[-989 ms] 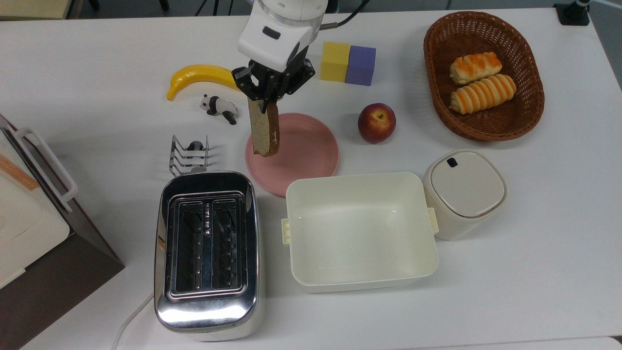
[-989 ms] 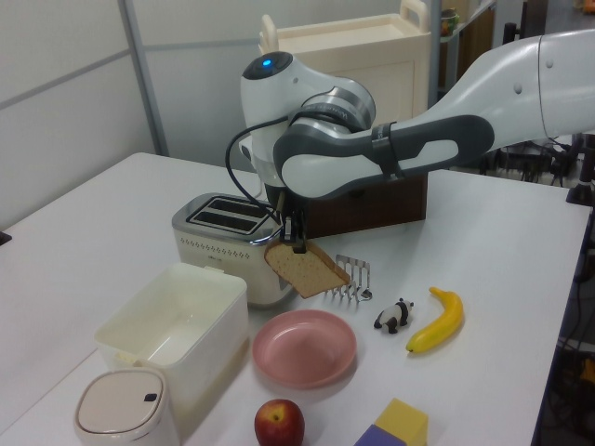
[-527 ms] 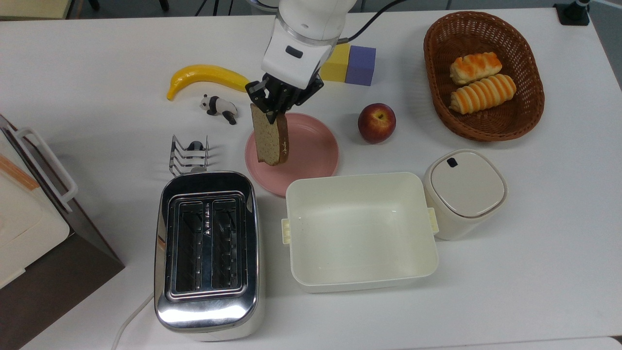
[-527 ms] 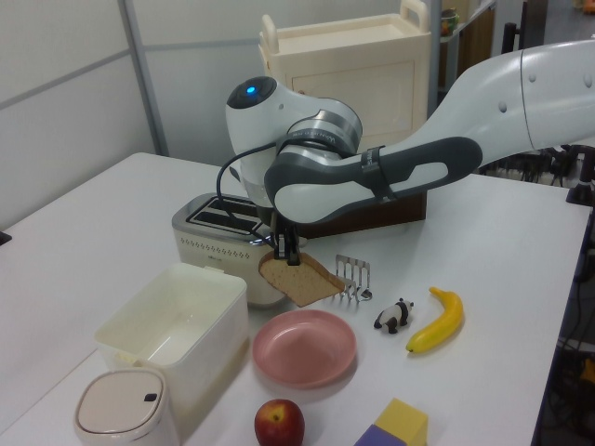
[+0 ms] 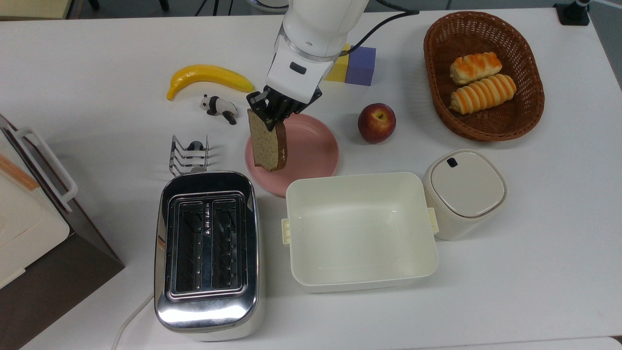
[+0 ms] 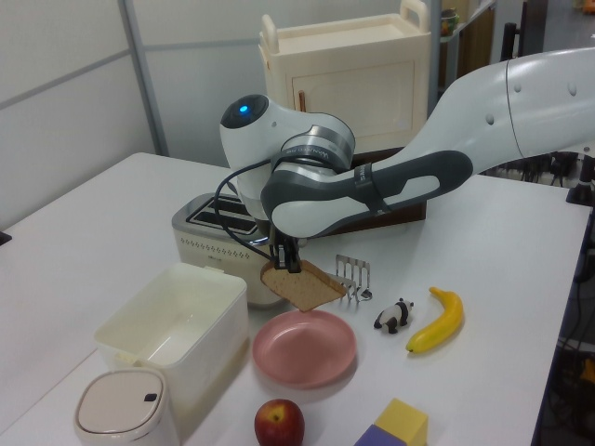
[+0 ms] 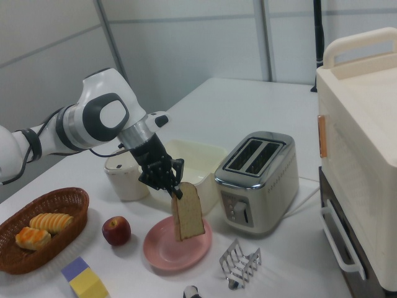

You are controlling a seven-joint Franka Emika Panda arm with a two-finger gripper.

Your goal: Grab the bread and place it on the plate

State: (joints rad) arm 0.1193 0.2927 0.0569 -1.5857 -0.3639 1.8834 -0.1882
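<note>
Gripper clamping the top edge of the bread, fingers closed on the crust. Slice hanging edge-down, long axis near vertical, slightly tilted, dangling over the top view's left part of the pink plate, not yet touching it. Arm reaching in from the far side, wrist pointing downward.

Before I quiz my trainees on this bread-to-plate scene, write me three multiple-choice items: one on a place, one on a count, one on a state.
1. Where is the tan wholemeal bread slice?
A. in the toaster
B. hanging over the round pink plate
C. in the wicker basket

2. How many orange-striped rolls lie in the brown wicker basket?
A. one
B. two
C. four

3. The black two-finger gripper is:
A. open
B. shut on the bread
C. shut on an apple

Key: 1 B, the slice hangs above the plate; 2 B, two rolls lie side by side; 3 B, its fingers pinch the slice's top edge.
</note>
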